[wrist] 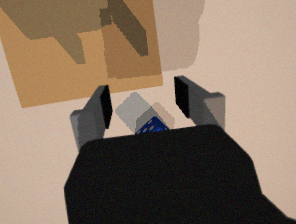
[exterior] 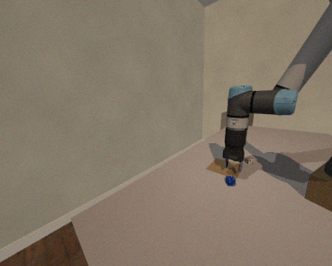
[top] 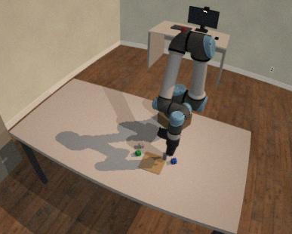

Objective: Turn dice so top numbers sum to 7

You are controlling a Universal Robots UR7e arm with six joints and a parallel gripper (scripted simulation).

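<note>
A tan mat (top: 152, 162) lies flat near the table's front edge; it also shows in the wrist view (wrist: 82, 47) and in the exterior view (exterior: 222, 166). A green die (top: 138, 152) sits on the table just left of the mat. A white die (top: 141, 145) sits behind the green one and shows in the exterior view (exterior: 249, 160). A blue die (top: 173, 161) lies on the table just right of the mat, also seen in the exterior view (exterior: 231, 181). My gripper (top: 166, 155) is open and empty, low over the mat's right edge. In the wrist view the blue die (wrist: 151, 125) shows below my open fingers, partly hidden by my wrist.
A brown box (top: 174, 118) under the arm's base stands behind the mat. A white desk with a monitor stands on the floor far behind the table.
</note>
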